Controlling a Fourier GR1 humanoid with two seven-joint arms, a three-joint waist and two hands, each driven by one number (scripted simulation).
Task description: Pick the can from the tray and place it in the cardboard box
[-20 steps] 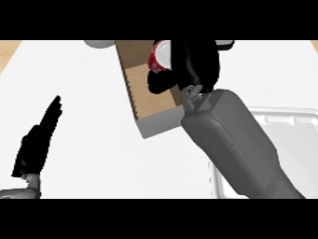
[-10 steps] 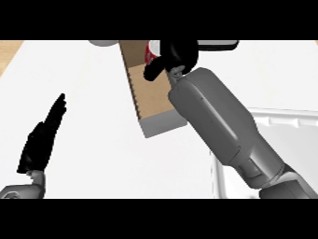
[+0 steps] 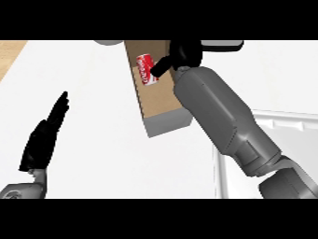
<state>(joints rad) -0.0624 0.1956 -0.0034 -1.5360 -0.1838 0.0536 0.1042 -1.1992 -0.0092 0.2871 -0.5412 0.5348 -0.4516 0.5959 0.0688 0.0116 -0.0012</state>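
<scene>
- the can [image 3: 146, 69], red with a white band of lettering, lies on its side inside the cardboard box [image 3: 162, 100], near the box's far end and close to its left wall.
- the right hand [image 3: 178, 55] sits over the far end of the box, just right of the can; one dark finger or thumb slants down toward the can's right side, but the hand does not curl round it, and it looks open, with nothing in it (whether that fingertip touches the can is hard to tell from this angle).
- the right forearm [image 3: 220, 114], grey, runs from the lower right up across the box's right side and hides part of its floor.
- the box is a long brown trough, open on top, set slantwise on the white counter [image 3: 99, 135], with its near end wall showing grey.
- the tray [image 3: 306, 135], white with a raised rim, sits at the lower right, partly behind the right forearm.
- the left hand [image 3: 45, 135] rests at the lower left, fingers straight and pointing up the view, holding nothing, well apart from the box.
</scene>
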